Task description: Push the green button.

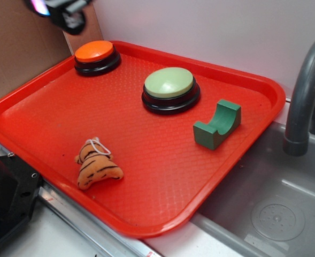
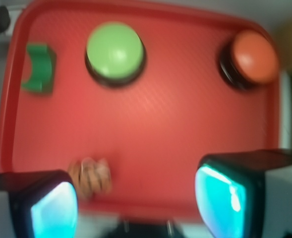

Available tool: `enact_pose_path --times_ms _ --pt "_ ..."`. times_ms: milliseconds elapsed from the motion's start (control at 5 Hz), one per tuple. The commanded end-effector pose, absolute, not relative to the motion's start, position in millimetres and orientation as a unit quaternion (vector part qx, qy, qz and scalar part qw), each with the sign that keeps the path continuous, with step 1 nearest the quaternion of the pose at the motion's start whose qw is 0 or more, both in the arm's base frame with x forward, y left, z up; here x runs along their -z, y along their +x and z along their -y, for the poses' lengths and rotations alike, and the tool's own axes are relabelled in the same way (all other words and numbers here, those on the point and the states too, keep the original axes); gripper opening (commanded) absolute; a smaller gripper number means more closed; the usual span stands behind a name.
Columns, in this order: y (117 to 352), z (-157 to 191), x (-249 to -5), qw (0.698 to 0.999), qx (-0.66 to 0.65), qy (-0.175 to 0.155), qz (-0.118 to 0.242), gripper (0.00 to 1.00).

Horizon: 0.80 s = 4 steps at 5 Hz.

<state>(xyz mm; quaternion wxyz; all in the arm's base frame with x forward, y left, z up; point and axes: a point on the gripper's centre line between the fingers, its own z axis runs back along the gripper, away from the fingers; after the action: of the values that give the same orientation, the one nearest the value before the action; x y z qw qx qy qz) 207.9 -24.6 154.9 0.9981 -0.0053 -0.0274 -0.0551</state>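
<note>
Exterior: pale-domed, black-based green button (image 1: 170,85)

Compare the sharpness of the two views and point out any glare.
Exterior view: sharp, the tray texture is readable; soft sheen on the green button; the gripper at the top edge is blurred. Wrist view: blurred throughout, a pale highlight on the green button, finger pads glowing cyan.

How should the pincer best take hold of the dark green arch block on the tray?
Come from above and pinch the dark green arch block across its two flat side faces. It lies with its curved hollow facing up, so the faces are parallel; the tray around it is bare.
</note>
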Motion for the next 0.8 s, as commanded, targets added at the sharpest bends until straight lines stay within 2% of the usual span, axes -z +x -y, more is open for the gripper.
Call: enact_pose_path --times_ms 0,200,400,600 --pt "261.0 22.1 -99.3 0.991 0.114 -0.029 0.061 1.00" --pt "273.7 23.8 -78.1 0.989 0.131 -0.027 0.070 1.00" --pt "286.3 25.0 -69.7 0.983 0.154 -0.030 0.097 1.00" --pt "292.6 18.3 -60.5 0.982 0.160 -0.022 0.096 1.00"
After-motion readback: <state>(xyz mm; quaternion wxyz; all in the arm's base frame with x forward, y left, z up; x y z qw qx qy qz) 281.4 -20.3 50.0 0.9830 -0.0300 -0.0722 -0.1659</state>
